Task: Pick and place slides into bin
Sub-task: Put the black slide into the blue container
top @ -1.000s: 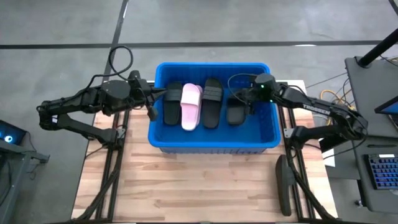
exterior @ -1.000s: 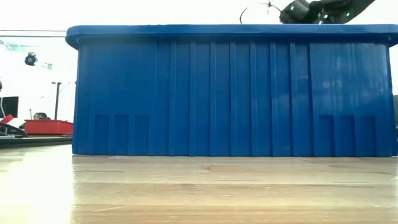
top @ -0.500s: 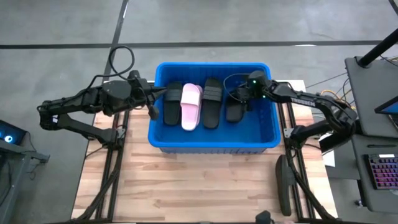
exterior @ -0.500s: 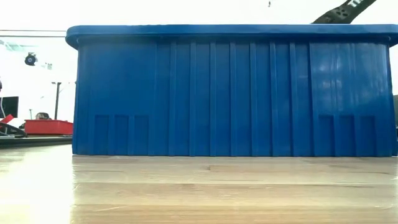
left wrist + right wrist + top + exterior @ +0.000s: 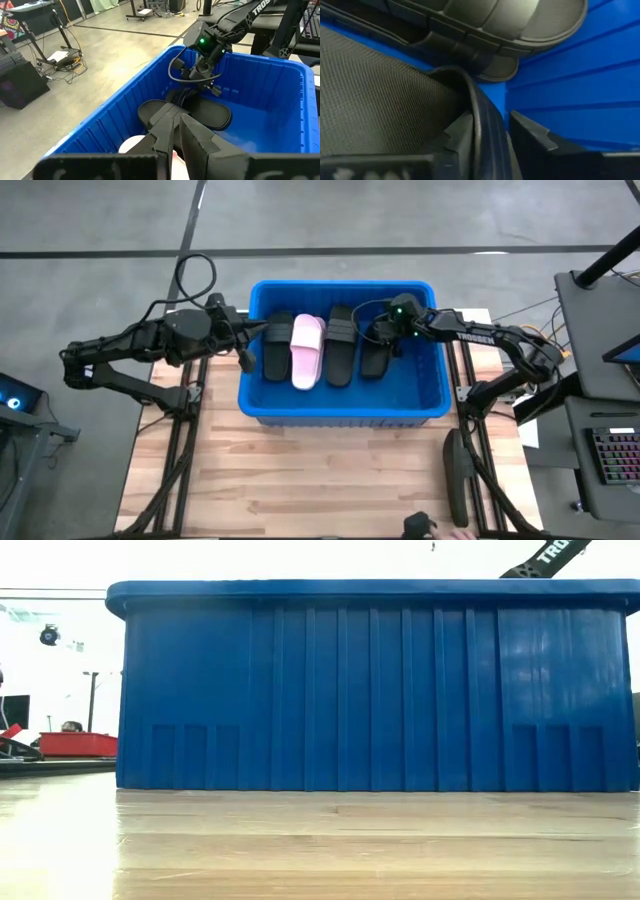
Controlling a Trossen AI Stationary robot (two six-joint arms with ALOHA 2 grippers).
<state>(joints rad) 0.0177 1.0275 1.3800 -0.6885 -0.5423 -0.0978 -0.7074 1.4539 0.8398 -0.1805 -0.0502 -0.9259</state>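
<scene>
The blue bin [image 5: 340, 412] stands mid-table and fills the low view [image 5: 370, 690]. In it lie a black slide [image 5: 277, 348], a pink slide [image 5: 307, 352] and another black slide [image 5: 342, 345], side by side. My right gripper [image 5: 386, 335] is down inside the bin, opening around a further black slide [image 5: 377, 358] at the right of the row. My left gripper [image 5: 243, 352] hangs at the bin's left wall; its fingers [image 5: 176, 120] are shut and empty. My right gripper [image 5: 487, 122] has the black slide's sole edge [image 5: 481, 107] loosely between its two fingers, one finger [image 5: 460, 134] on the textured footbed side and one [image 5: 532, 134] outside. It is at the slide's far end, slanting down from the table's right. The slide's near end [image 5: 215, 116] lies low in the bin.
The bin's right part [image 5: 425, 375] is bare floor beside the rightmost slide. A black object [image 5: 457, 475] lies on the table at the front right. A keyboard and desk [image 5: 610, 455] stand off the table's right edge.
My right gripper has gone toward the table's left and down below the bin's rim to the black slide. The slide has shifted a little left, closer to the neighbouring black slide.
</scene>
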